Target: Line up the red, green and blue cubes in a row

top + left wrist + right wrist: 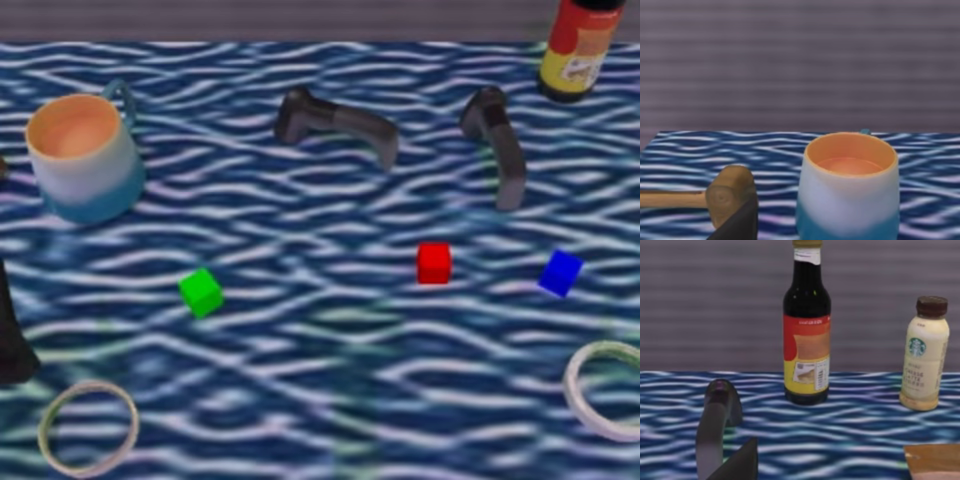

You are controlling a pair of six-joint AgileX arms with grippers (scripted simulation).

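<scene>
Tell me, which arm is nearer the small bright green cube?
Left. The left arm sits at the table's left edge, near the green cube; the right arm is outside the top view.

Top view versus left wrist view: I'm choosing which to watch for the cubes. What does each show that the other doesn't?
Only the top view shows the red cube, green cube and blue cube, apart from one another. Only the left wrist view shows a wooden mallet beside the mug. Both show the mug and the patterned table.
</scene>
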